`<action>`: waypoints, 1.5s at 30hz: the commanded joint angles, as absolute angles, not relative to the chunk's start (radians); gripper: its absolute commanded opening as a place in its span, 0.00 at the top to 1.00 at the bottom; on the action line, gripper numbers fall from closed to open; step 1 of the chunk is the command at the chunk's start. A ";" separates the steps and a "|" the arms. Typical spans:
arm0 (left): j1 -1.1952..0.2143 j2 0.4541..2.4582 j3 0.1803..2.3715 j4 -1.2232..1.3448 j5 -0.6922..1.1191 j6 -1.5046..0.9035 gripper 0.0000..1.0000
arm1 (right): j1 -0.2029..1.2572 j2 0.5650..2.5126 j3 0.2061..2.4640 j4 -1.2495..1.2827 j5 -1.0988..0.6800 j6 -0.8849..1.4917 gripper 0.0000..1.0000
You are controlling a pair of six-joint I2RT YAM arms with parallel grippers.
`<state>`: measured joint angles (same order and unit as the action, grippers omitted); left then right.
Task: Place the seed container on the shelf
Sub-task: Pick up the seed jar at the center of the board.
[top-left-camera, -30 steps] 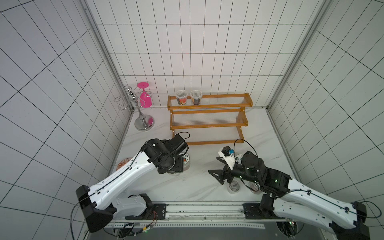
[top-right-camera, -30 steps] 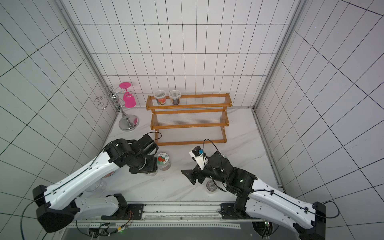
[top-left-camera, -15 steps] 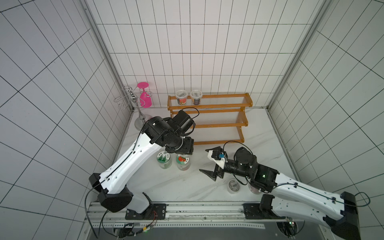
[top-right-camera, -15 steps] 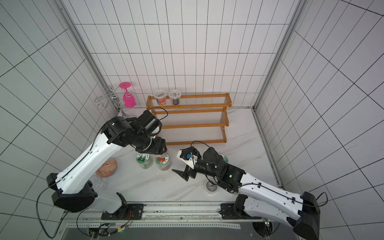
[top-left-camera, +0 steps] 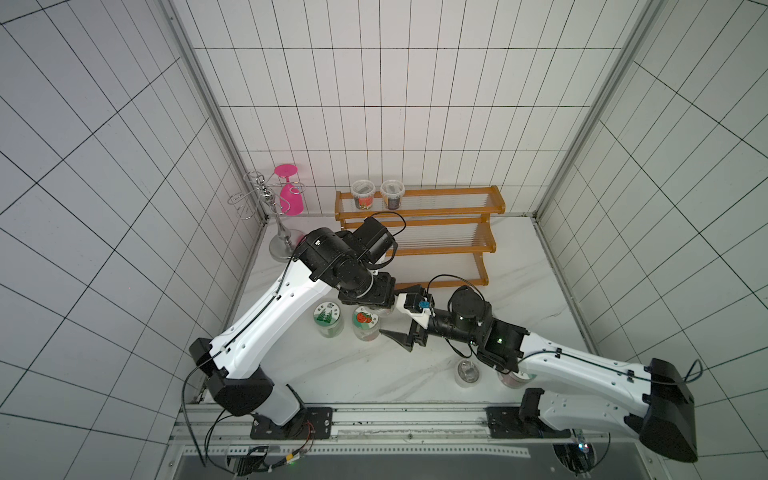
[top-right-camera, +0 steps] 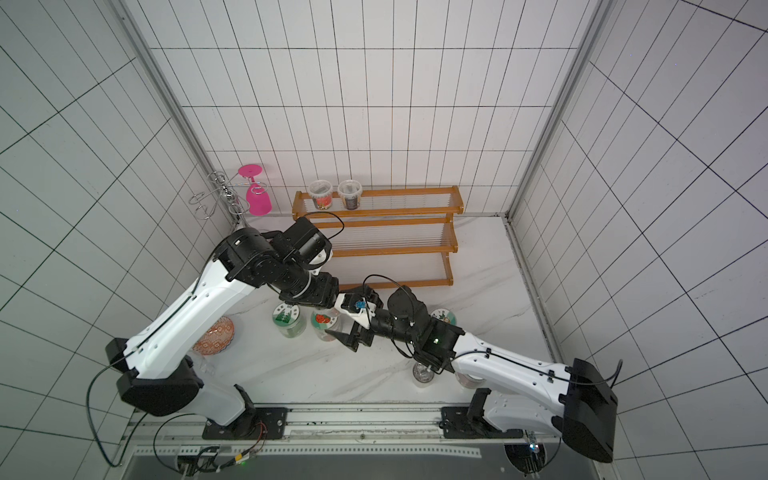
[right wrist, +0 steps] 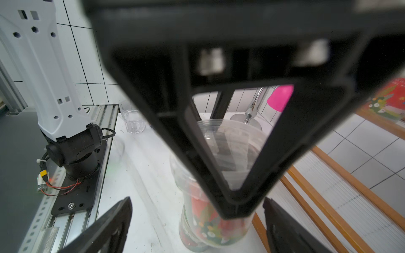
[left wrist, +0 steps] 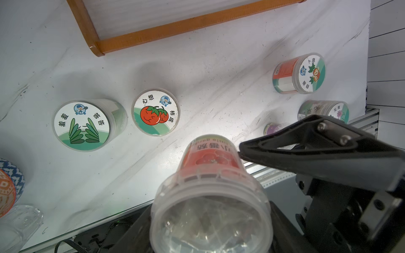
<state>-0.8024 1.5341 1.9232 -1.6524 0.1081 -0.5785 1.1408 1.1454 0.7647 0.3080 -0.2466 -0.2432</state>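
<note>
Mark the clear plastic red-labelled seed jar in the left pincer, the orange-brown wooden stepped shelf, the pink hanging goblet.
Clear plastic red-labelled seed jar point(left wrist: 210, 157): left wrist view, red label.
Orange-brown wooden stepped shelf point(top-left-camera: 449, 251): in a top view, middle tier's front rail.
Pink hanging goblet point(top-left-camera: 291, 202): in a top view, bowl.

White arm shells point(top-left-camera: 274, 316), black joints point(top-left-camera: 332, 262), black triangular fingers point(top-left-camera: 395, 336), silver screws point(left wrist: 321, 126)

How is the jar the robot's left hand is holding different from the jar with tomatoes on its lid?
The red-label jar is gripped by the left gripper; the tomato-lid jar stands free on the table. The red-label jar's top is clear with no picture; the tomato-lid jar's top is a white and green lid with two red tomatoes. Both are round, see-through plastic jars.
</note>
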 commanded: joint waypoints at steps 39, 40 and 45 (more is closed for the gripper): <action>-0.722 1.446 1.882 -1.605 0.201 -0.562 0.14 | 1.146 1.176 0.782 0.496 -0.194 -0.244 0.50; -0.717 1.428 1.870 -1.580 0.200 -0.557 0.12 | 1.145 1.173 0.777 0.506 -0.190 -0.241 0.50; -0.678 1.328 1.811 -1.447 0.205 -0.540 0.02 | 1.129 1.158 0.753 0.560 -0.186 -0.199 0.51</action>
